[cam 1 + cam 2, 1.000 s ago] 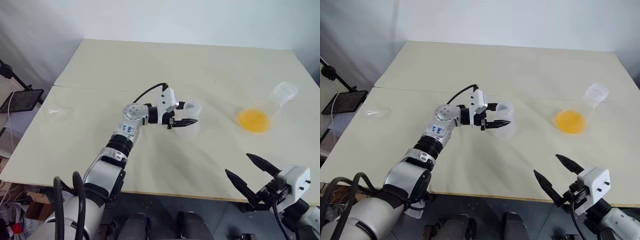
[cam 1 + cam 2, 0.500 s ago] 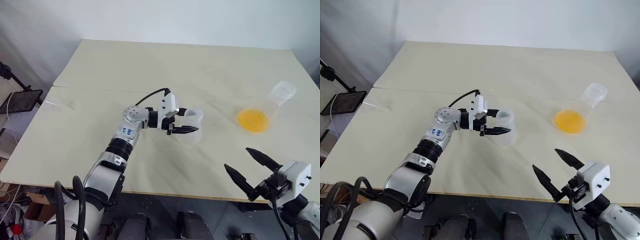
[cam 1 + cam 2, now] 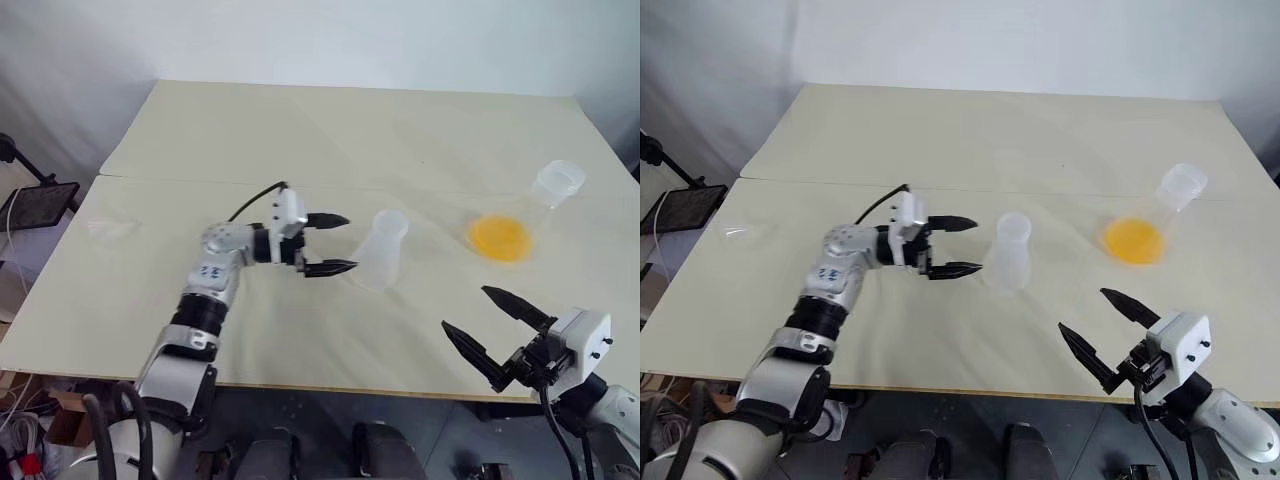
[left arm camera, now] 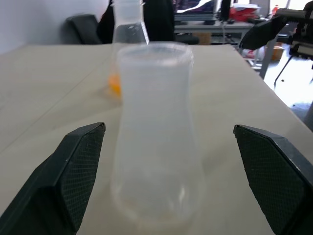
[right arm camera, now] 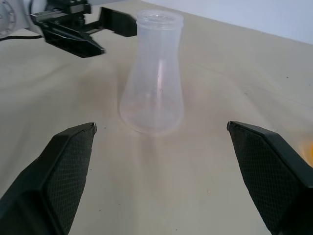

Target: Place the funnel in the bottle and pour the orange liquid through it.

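Table (image 3: 330,140) of pale beige carries everything. Left gripper (image 3: 330,245) has its jaws spread wide and holds nothing; the frosted bottle (image 3: 380,250) stands upright just beyond its fingertips, apart from them. Right gripper (image 3: 490,330) is also wide open and empty, near the table edge. Behind it stands the clear flask (image 3: 535,205) with the orange liquid (image 3: 500,238). Funnel (image 3: 110,230) lies well apart, to the left of the left gripper.

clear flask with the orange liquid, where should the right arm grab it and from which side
Probably by the long narrow neck of the clear conical glass flask, just under its rim, coming level from the robot's right. It stands upright with the orange liquid low in its wide base, and the open right end effector is on that side.
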{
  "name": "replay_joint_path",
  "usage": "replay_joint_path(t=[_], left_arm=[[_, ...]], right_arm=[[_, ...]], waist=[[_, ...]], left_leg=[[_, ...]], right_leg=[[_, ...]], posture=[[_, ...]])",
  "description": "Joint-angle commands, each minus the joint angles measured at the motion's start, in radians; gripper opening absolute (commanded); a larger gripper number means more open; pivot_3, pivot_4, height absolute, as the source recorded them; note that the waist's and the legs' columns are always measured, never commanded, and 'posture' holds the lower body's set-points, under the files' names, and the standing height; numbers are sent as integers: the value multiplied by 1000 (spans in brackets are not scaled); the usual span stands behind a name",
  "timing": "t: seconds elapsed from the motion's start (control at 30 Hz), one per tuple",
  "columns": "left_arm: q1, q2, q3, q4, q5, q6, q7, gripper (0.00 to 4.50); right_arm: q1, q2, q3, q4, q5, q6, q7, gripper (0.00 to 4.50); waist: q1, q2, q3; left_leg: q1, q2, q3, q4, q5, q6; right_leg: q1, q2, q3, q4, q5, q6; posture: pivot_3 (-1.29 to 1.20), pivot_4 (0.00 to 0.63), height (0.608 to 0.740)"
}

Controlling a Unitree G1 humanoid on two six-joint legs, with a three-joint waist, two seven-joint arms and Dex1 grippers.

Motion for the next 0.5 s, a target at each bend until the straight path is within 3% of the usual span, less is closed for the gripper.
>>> replay_joint_path(t=[0.03, 0.27, 0.5], left_arm=[[86, 68, 80, -137, -76, 40, 7, 4462], [431, 188, 315, -415, -170, 63, 163, 4462], [808, 180, 575, -628, -193, 19, 384, 4462]], right_arm=[[-51, -28, 11, 10, 28, 6, 23, 4500], [-162, -66, 55, 60, 80, 40, 87, 4500], [-272, -93, 124, 125, 90, 67, 159, 4500]], waist=[[0, 0, 0], [-9, 1, 0], [-13, 1, 0]], left_leg=[[0, 0, -1, 1, 0, 0], [0, 0, -10, 1, 0, -1], [1, -1, -14, 1, -1, -1]], right_leg=[[1, 0, 0, 0, 0, 0], [6, -3, 1, -4, 0, 0], [10, -5, -4, -7, 0, 0]], posture=[[0, 150, 740], [0, 150, 740], [0, 150, 740]])
